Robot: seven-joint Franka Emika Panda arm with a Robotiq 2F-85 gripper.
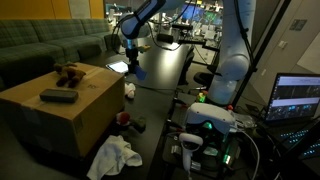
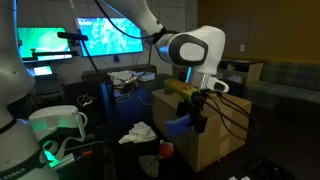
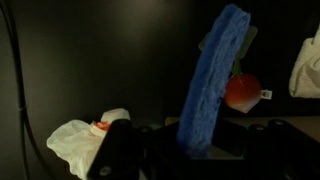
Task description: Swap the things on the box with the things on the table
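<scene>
My gripper [image 1: 133, 55] is shut on a long blue sponge-like piece [image 1: 137, 72] and holds it in the air above the dark table, beside the cardboard box [image 1: 75, 115]. In the wrist view the blue piece [image 3: 210, 80] stands up between the jaws [image 3: 198, 142]. It also shows in an exterior view [image 2: 178, 122] under the gripper [image 2: 190, 102]. On the box lie a flat black item [image 1: 58, 96] and a brown plush toy [image 1: 68, 72]. On the table lie a white cloth [image 1: 113, 155] and a red toy radish with green leaves.
A second white crumpled piece [image 1: 129, 90] lies by the box corner. A green sofa [image 1: 50, 45] stands behind the box. A laptop [image 1: 296, 98] and a green-lit device [image 1: 210, 125] stand near the robot base. Monitors [image 2: 120, 38] glow at the back.
</scene>
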